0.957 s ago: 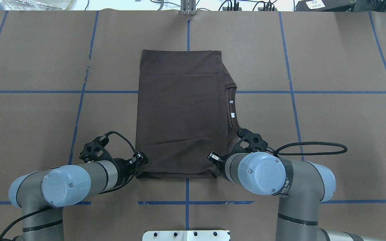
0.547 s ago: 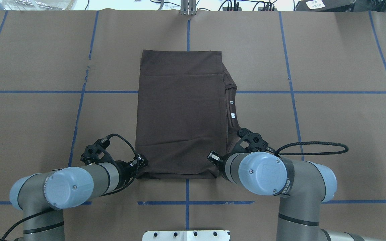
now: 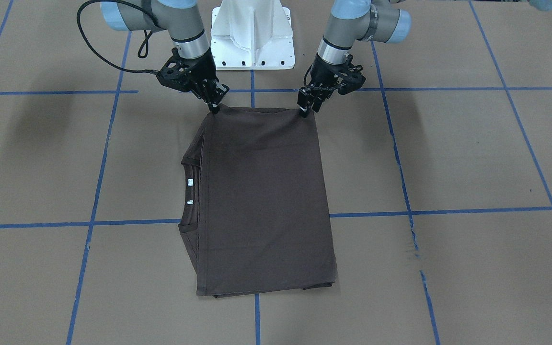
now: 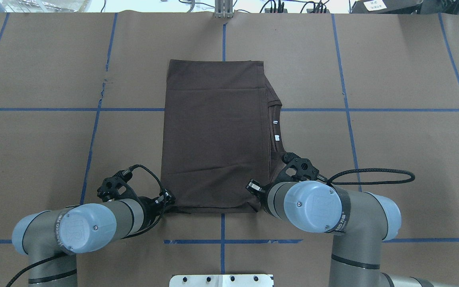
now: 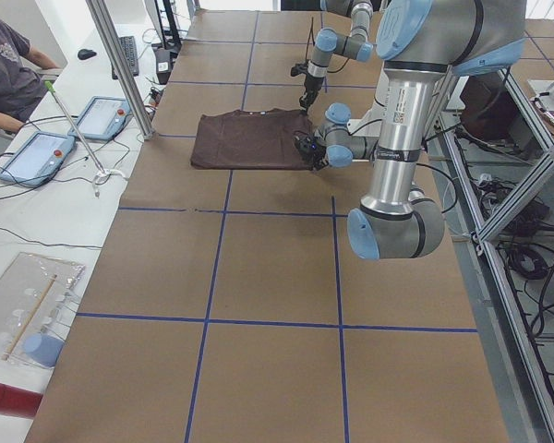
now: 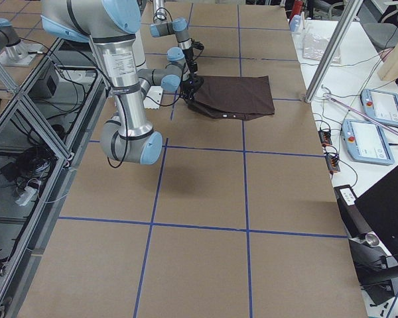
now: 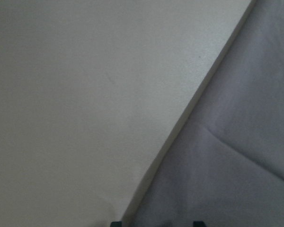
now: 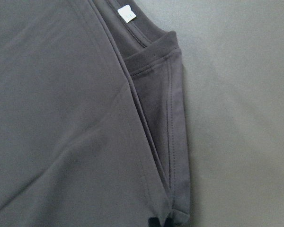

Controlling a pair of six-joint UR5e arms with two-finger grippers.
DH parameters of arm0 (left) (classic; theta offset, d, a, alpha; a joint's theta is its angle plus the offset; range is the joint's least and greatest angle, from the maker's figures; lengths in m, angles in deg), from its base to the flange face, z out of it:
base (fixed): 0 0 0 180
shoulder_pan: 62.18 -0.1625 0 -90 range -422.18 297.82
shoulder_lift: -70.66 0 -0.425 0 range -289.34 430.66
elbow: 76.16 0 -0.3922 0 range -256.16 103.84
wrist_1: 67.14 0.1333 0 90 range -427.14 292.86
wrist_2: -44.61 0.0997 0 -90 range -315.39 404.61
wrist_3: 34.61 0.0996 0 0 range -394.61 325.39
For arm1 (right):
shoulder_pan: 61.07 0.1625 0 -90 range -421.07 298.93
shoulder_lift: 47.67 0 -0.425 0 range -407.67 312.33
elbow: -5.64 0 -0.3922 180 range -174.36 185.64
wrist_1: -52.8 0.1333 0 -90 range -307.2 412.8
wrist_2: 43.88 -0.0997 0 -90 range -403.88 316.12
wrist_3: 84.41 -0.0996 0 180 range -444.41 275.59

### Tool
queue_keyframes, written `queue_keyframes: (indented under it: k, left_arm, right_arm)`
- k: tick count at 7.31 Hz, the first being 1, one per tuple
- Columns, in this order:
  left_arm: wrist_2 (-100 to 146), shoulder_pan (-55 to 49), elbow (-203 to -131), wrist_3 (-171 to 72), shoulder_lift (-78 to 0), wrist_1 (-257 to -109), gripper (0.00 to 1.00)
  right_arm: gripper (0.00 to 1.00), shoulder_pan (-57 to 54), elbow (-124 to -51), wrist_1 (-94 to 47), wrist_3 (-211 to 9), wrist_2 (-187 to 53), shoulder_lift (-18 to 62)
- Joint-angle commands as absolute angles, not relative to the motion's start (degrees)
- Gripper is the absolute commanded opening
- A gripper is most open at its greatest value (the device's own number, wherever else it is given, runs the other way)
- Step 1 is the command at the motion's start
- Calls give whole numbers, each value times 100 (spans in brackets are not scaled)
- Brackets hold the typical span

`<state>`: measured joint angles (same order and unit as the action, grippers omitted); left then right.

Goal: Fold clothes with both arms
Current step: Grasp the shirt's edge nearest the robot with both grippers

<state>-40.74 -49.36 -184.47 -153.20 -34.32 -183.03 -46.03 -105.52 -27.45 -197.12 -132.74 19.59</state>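
Black L gripper (image 3: 305, 110) closes on T-shirt (image 4: 213, 139) at its 7 o'clock corner; shirt lies flat at centre of table (image 4: 373, 159), collar (image 4: 274, 119) at 3 o'clock; R gripper (image 3: 214, 108) pinches 5 o'clock corner. Risk: thin grip slips on lift, or uneven arm speed skews fold.

The T-shirt (image 3: 261, 201) is soft, matt knitted cloth (its collar (image 3: 189, 167), just ahead of the right gripper (image 3: 214, 109), looks ribbed and stitched). That gripper and the left gripper (image 3: 304, 111) are matt black plastic. Beneath both, the table (image 3: 448, 158) wears dull brown paper crossed by smooth blue tape (image 3: 448, 211); behind them, satin metal arm tubes (image 4: 130, 209), smooth blue caps (image 4: 313, 207)
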Motion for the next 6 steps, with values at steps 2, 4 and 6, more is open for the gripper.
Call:
queue_keyframes:
  k: [2, 4, 6]
  left_arm:
    - [-4099, -4952, -18462, -15309, -3455, -18289, 0]
    - [-4099, -4952, -18549, -15309, -3464, -18280, 0]
    - [-4282, -4899, -19197, -15212, -3089, -18210, 0]
  right_arm:
    - [0, -4595, -10545, -2745, -19700, -13274, 1965]
    - [0, -4604, -10554, -2745, -19700, -13274, 2000]
    - [0, -4595, -10833, -2745, -19717, -13274, 2253]
